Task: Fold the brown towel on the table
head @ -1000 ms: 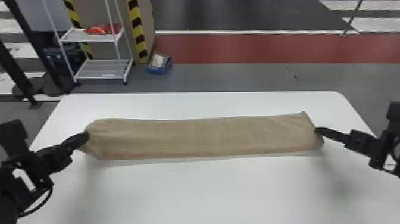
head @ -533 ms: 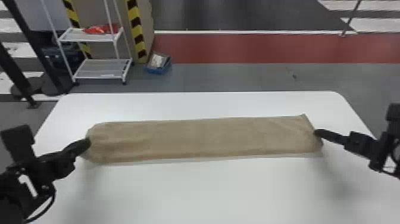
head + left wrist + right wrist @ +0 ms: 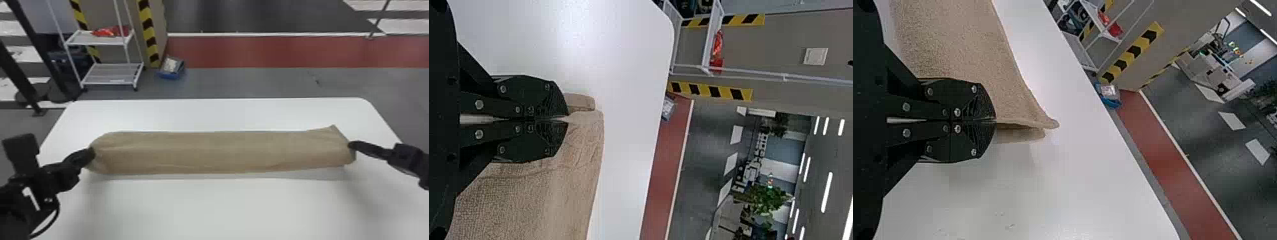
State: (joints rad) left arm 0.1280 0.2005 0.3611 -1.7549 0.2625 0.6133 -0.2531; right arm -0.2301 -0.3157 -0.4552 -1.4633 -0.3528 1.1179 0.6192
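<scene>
Lies long and narrow as the brown towel (image 3: 220, 153), stretched crosswise over the white table (image 3: 223, 210) between the left gripper (image 3: 93, 153) and the right gripper (image 3: 350, 145). Points one short end toward each set of fingertips, with the long axis running almost straight from left to right, close to parallel with the table's far edge. Clenched at the left on the towel's end, with both fingers (image 3: 551, 137) pressed together over gathered cloth and creases spreading out from the pinch. Looks rounded and bunched around those left fingertips in the head view. Clenched likewise at the right on the opposite end, with both fingers (image 3: 980, 140) closed over the cloth's edge. Shows layered cloth just past the right fingertips in that wrist view, one layer reaching out farther than the other. Rises to a pointed corner on the far side of the right fingertips, aimed away from the robot, then slants back along the short edge to a blunter corner just on their near side. Casts a grey shadow on the table along the near long edge, between both grippers. Backed, well beyond the left gripper, by a white shelf rack (image 3: 111, 75) on the floor.
</scene>
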